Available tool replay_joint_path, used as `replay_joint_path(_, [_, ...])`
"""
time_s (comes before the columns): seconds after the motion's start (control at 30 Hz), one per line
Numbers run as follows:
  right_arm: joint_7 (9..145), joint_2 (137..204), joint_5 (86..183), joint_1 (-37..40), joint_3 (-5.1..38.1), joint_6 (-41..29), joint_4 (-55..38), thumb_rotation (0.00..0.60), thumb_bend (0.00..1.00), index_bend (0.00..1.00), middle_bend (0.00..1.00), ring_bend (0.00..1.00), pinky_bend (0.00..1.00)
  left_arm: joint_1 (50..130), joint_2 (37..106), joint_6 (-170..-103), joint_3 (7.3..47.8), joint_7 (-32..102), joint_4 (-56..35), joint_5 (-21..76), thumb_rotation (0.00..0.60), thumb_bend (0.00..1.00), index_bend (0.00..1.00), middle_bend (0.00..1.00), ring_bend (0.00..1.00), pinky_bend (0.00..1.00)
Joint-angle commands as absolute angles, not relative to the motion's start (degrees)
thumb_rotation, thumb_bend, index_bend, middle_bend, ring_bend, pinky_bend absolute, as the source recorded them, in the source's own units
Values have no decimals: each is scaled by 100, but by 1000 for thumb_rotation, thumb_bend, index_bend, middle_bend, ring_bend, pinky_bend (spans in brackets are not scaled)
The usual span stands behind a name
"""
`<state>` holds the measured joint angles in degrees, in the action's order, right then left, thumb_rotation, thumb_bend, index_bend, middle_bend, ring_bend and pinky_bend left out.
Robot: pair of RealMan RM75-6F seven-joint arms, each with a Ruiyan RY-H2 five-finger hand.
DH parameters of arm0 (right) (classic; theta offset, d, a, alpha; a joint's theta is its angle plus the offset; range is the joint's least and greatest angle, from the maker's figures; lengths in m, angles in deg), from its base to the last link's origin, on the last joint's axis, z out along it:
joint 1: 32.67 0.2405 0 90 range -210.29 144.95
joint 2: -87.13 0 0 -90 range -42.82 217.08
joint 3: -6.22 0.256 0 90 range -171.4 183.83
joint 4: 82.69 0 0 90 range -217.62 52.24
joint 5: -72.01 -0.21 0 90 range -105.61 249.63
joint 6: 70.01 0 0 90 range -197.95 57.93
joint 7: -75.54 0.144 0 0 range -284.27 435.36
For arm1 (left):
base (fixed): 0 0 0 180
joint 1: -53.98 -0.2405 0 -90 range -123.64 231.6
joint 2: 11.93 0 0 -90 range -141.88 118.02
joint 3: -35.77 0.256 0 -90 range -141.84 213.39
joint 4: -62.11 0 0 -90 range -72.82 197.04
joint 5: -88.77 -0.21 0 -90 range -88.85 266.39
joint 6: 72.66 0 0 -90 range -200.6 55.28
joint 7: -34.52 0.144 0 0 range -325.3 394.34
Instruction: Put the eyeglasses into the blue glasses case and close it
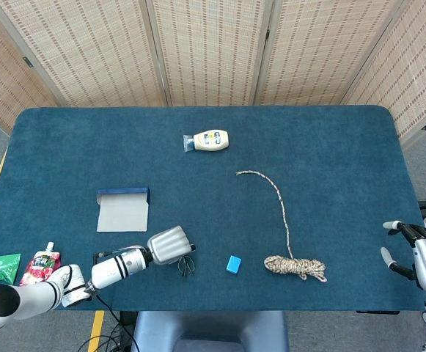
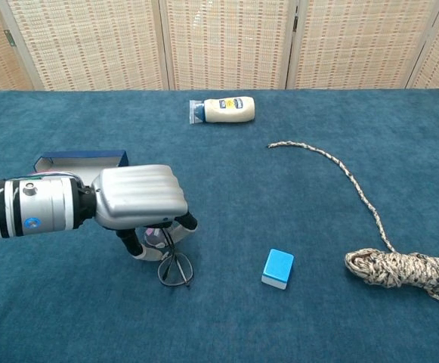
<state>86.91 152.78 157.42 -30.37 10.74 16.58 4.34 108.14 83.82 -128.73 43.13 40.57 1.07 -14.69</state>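
Note:
The dark thin-framed eyeglasses (image 2: 175, 268) hang from my left hand (image 2: 140, 198), whose curled fingers (image 2: 183, 223) grip their upper part; the lenses dangle just above or on the blue cloth near the table's front edge. From the head view the eyeglasses (image 1: 185, 266) poke out under my left hand (image 1: 169, 245). The blue glasses case (image 1: 123, 210) lies open with its grey inside up, to the left of and behind the hand; in the chest view the arm partly hides the case (image 2: 79, 160). My right hand (image 1: 424, 257) rests open at the table's right edge, holding nothing.
A small light-blue block (image 1: 233, 264) lies right of the eyeglasses. A coiled rope (image 1: 295, 265) trails toward the middle. A mayonnaise bottle (image 1: 207, 141) lies at the back centre. A green packet (image 1: 1, 268) and a red pouch (image 1: 41, 265) sit at the front left corner.

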Motion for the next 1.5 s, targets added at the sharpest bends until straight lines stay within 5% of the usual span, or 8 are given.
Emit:
replay_joint_path(0.03, [8687,15274,15746,-3039,1076,1666,441,600,336,329,431,369,313,10784,8368,-12924,4317,3990,125,-1454,600,302,634,1000,967,943])
replay_joint_path(0.77, [8727,15307,15771,-3011,1103,1676,398,600,336,329,439,378,314,10250,7562,-13199,4060,3451,-220,-701,600,409,736,1000,975,944])
replay_joint_path(1.5, [8719,15283,15753,-3050,1107,1732,409,600,336,329,439,378,314,10137,7625,-12539,3510,3351,1019,244,600,416,738,1000,979,945])
